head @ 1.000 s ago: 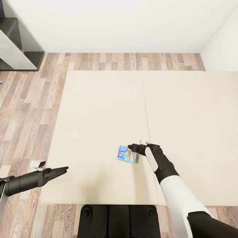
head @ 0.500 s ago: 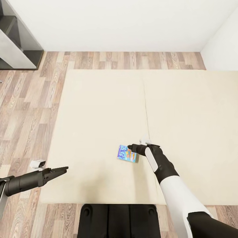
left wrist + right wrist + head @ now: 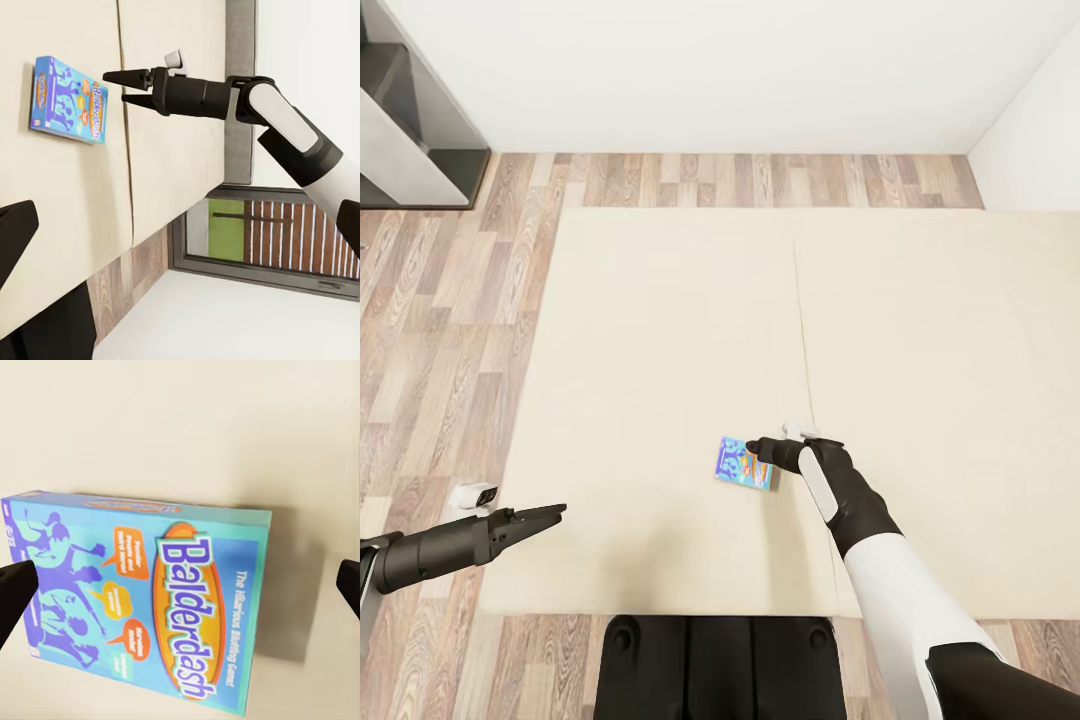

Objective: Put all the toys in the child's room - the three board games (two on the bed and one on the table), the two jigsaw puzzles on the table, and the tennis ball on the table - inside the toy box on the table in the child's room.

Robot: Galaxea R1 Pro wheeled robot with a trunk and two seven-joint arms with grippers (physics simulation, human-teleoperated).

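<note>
Balderdash board game (image 3: 744, 464), flat on the bed (image 3: 660, 350): lain just beyond the spread, empty right end effector (image 3: 758, 447), long axis crosswise; left end effector (image 3: 550, 515) well apart, open and empty.

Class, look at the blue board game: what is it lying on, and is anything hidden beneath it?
The board game lies flat on the beige bed, with the right gripper open above it. Whatever is directly under the box is covered.

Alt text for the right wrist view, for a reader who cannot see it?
A blue Balderdash board game lies flat on the beige bed, seen from close above. The right gripper's dark fingertips show at either edge of the picture, spread wide apart and not touching the box.
</note>
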